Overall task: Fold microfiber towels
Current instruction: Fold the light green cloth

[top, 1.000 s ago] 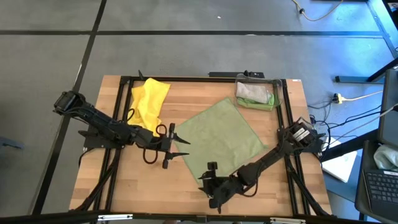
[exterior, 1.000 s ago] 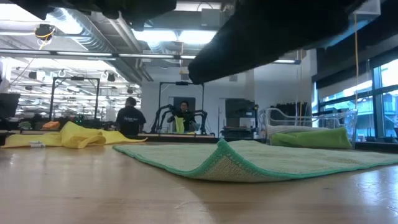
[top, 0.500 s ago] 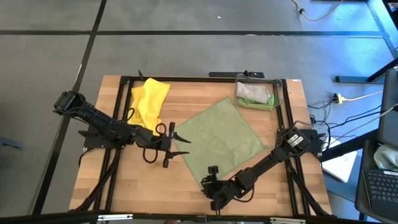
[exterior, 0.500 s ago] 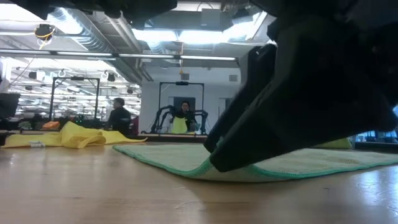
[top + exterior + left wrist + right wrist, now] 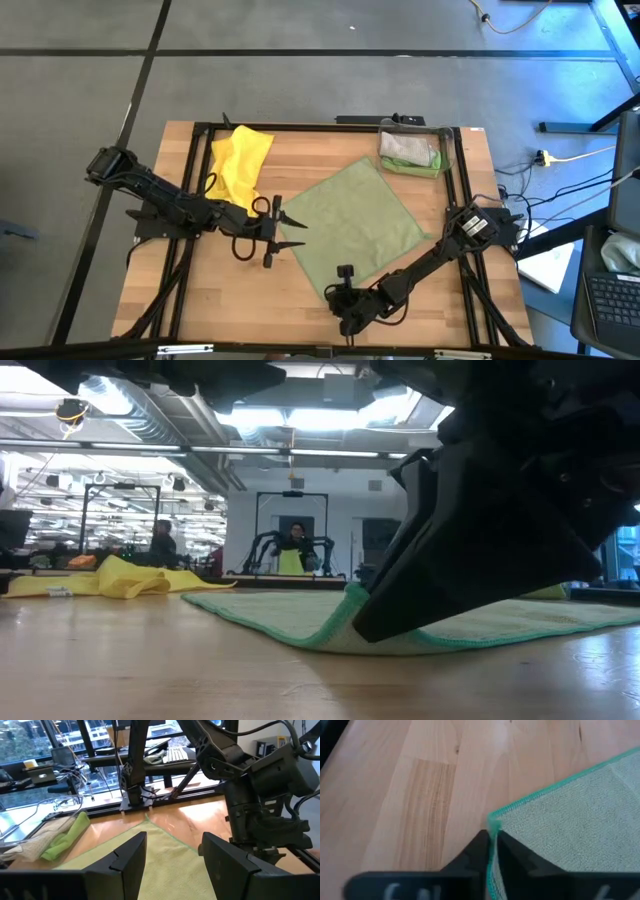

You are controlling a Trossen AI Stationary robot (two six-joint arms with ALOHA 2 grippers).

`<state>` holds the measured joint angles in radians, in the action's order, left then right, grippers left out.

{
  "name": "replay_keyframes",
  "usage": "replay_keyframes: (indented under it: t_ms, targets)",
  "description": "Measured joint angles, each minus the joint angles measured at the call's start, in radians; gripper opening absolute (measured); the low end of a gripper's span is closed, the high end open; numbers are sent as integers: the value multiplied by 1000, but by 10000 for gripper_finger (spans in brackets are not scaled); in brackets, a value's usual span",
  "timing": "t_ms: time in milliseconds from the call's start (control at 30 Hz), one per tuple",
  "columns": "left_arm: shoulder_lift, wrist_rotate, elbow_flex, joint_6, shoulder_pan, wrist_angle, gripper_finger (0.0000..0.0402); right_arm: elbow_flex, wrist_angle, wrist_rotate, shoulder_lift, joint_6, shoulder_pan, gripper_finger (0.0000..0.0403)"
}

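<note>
Near the front edge of the wooden table (image 5: pixel 200 300), the right gripper (image 5: pixel 343 292) is down at the closest corner of the pale olive-green towel (image 5: pixel 355 225). From its wrist view the two dark fingers (image 5: pixel 479 852) are pressed together on the towel's green-stitched edge (image 5: pixel 493 824), clenched on that corner. From table height, the corner (image 5: pixel 345 610) is raised off the wood where the dark gripper body meets it, while the rest of the cloth lies flat.

That towel is spread open like a diamond in the middle of the table, one point toward the clear plastic bin (image 5: pixel 412 150) at the far right corner. Inside the bin I can see a grey-beige cloth (image 5: pixel 408 146) with a bright green one (image 5: pixel 425 166) showing at its edge; the left wrist view shows the same pair, beige (image 5: pixel 30 842) and green (image 5: pixel 62 837), lying together.

The yellow towel (image 5: pixel 240 165) sits crumpled on the far left part of the table, well apart from the olive one.

The left gripper (image 5: pixel 285 230) is just beside the olive towel's left edge, its fingers (image 5: pixel 127 860) spread wide and empty above the cloth.

In the room beyond the table, a person (image 5: pixel 292 555) sits behind another robot rig.
</note>
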<state>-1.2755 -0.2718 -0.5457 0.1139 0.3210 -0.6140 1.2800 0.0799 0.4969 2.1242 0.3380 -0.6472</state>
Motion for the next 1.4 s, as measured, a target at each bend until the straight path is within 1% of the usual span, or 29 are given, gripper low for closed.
replay_keyframes:
  t_ms: [67, 100, 267, 433, 600, 700, 767, 933, 1033, 1200, 1333, 1400]
  targets:
    - [0, 0, 0, 0, 0, 0, 185, 0, 0, 0, 0, 0, 0, 15]
    - [0, 0, 0, 0, 0, 0, 185, 0, 0, 0, 0, -2, 0, 10]
    - [0, 0, 0, 1, 0, 5, 185, 0, -4, 2, 0, 2, 0, 18]
    - [0, 0, 0, 25, 0, 8, 185, 0, -34, 6, 0, 1, 0, 6]
    - [0, 0, 0, 27, -13, 8, 185, 0, -38, 7, 0, 2, 0, 12]
    - [0, 0, 0, 27, -16, 8, 185, 0, -51, 6, 0, 0, 0, 7]
    - [0, 0, 0, 27, -16, 13, 184, 0, -82, -22, 0, -12, -1, 5]
    - [0, 0, 0, 27, -16, 16, 185, 1, -203, -211, 0, -75, -6, 12]
    - [0, 0, 0, 27, -16, 16, 185, 2, -246, -260, -1, -77, -8, 12]
    - [0, 0, 0, 27, -16, 15, 185, 2, -246, -249, -1, -65, -13, 4]
    - [0, 0, 0, 28, -16, 15, 185, 2, -207, -134, -15, -33, -16, 10]
    - [0, 0, 0, 28, -16, 15, 185, 2, -150, -59, -39, -17, -20, 11]
